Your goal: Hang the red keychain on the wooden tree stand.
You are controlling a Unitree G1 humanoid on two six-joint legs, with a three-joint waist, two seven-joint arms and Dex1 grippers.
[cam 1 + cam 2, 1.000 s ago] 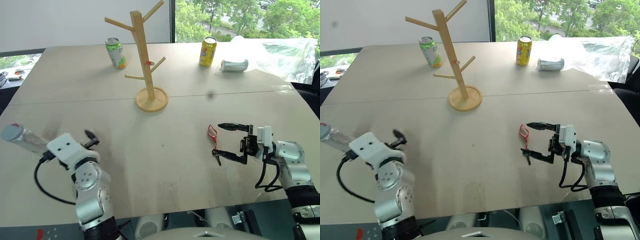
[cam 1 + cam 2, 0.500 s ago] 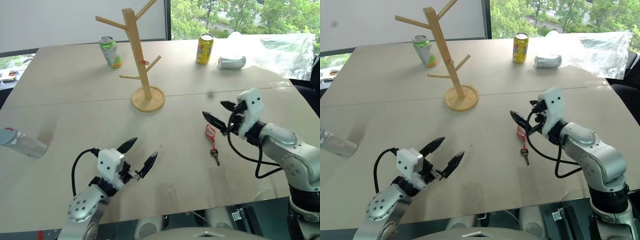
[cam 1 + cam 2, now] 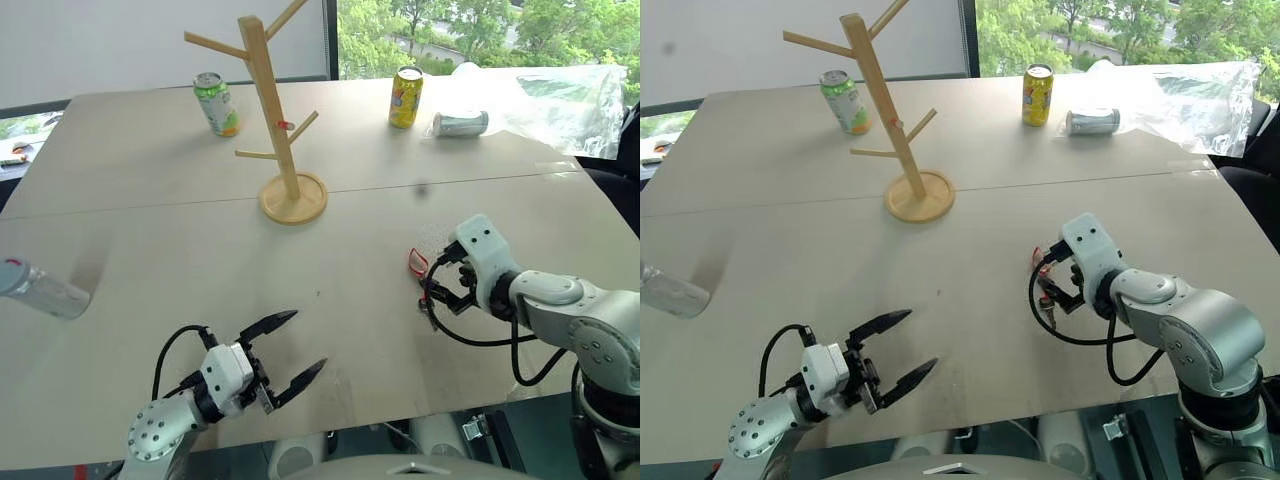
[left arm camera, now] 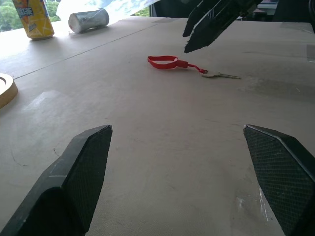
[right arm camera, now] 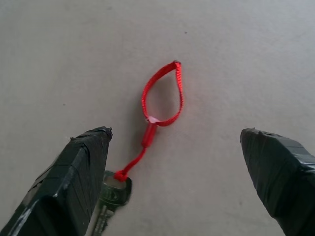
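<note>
Red keychain [image 5: 162,93] lies flat on the worktop [image 3: 150,230], loop spread open, cord running to a dark key [image 5: 110,199] at one end. It sits on the robot's right side of the worktop, well apart from the wooden tree stand [image 3: 280,120].

Right gripper [image 3: 432,290] hangs just over the keychain, pointing down at the worktop. Fingers spread wide; in the right wrist view one finger [image 5: 74,182] sits just beside the key, partly covering it, and the other stands off to the far side of the loop. Nothing pinched between them. Cannot tell whether the near fingertip touches the key.

Left gripper [image 3: 285,350] low over the near edge of the worktop on the robot's left, fingers spread, nothing between them. In its wrist view the keychain shows ahead [image 4: 170,62] with the right gripper's dark fingers above it.

Tree stand upright on its round base, toward the far middle of the worktop, pegs bare. Green can [image 3: 216,103] behind it to the left. Yellow can [image 3: 405,97] upright at the far right, a silver can [image 3: 460,123] on its side just beside it, next to clear plastic sheeting [image 3: 560,100]. A clear bottle [image 3: 40,290] lies at the left edge.
</note>
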